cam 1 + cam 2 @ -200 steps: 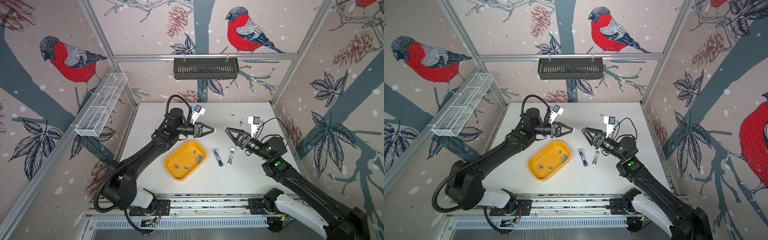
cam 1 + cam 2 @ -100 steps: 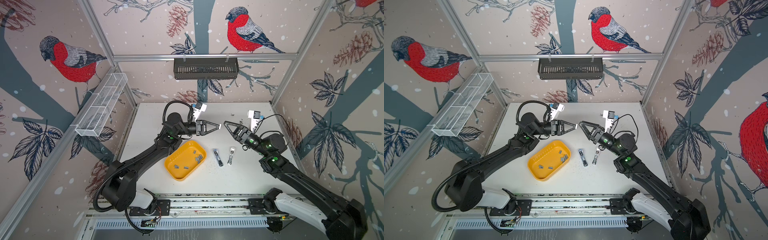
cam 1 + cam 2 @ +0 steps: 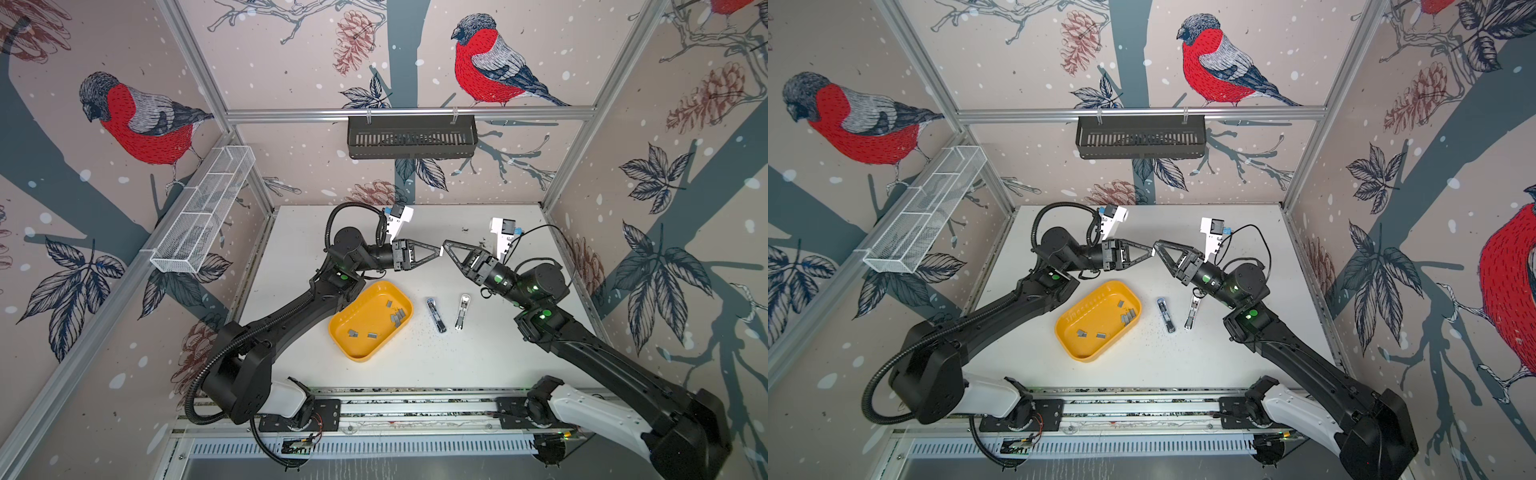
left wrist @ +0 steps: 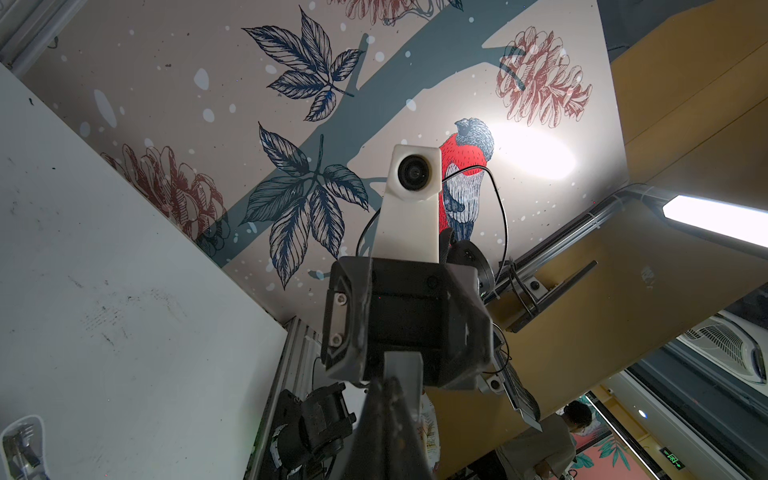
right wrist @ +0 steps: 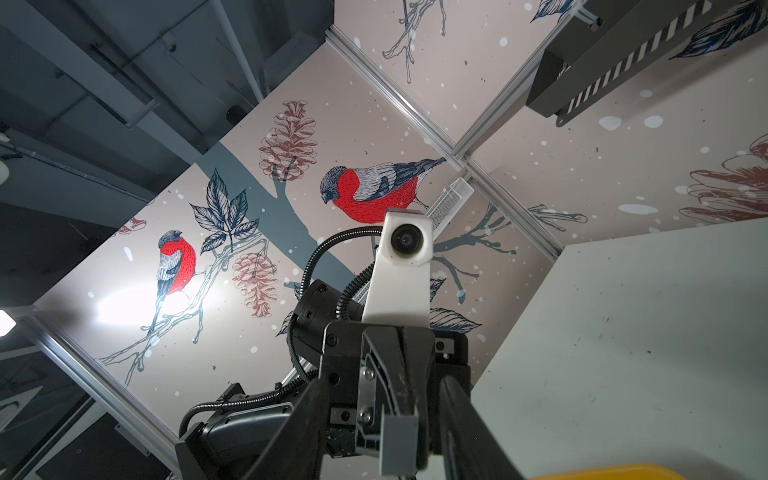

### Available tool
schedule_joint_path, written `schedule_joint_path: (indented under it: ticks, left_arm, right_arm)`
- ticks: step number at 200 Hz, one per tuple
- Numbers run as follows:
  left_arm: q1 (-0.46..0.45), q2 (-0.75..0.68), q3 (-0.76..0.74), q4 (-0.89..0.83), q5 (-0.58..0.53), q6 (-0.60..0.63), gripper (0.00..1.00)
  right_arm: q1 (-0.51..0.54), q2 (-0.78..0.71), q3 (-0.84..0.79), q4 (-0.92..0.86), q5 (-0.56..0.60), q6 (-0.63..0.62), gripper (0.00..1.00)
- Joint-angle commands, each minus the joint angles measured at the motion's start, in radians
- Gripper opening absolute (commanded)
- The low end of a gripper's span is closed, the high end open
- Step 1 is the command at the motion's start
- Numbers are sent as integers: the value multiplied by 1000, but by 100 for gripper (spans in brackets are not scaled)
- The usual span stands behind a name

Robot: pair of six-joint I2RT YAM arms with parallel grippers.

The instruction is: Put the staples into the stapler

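In both top views my two grippers meet tip to tip in the air above the table's middle. My left gripper (image 3: 438, 251) (image 3: 1150, 252) is shut on a small grey strip of staples (image 5: 399, 444) (image 4: 403, 368) at its tip. My right gripper (image 3: 446, 246) (image 5: 384, 386) is open, with one finger (image 5: 299, 432) on each side of the strip and a gap to each. Several more staples (image 3: 398, 316) lie in the yellow tray (image 3: 337, 332). The stapler lies below the grippers as two narrow bars, a dark one (image 3: 436, 315) and a silver one (image 3: 461, 311).
The yellow tray (image 3: 1065, 328) sits left of the stapler bars (image 3: 1166, 314), under my left arm. A black basket (image 3: 411, 137) hangs on the back wall and a white wire basket (image 3: 203, 212) on the left wall. Small dark specks dot the table around the stapler.
Both grippers have risen and come together until their tips meet. The right jaws have narrowed around the strip held by the left gripper.
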Motion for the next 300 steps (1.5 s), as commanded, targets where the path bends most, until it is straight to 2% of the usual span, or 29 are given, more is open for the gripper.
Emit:
schedule_joint_path:
  ticks: [1,87,178,300]
  left_arm:
    - [-1,-3,7,26,7,5,0]
    - [-4,-13,9,-1,21,14,0]
    - [-9,-19,13,-21,23,25,0]
    - [-10,-28,15,-57,25,58,0]
  right_arm:
    - [4,3,13,30,-1,-11,43]
    - [18,26,26,21,-2,-18,37]
    - [23,26,27,-1,3,-34,26]
    - [22,19,19,-38,13,-52,22]
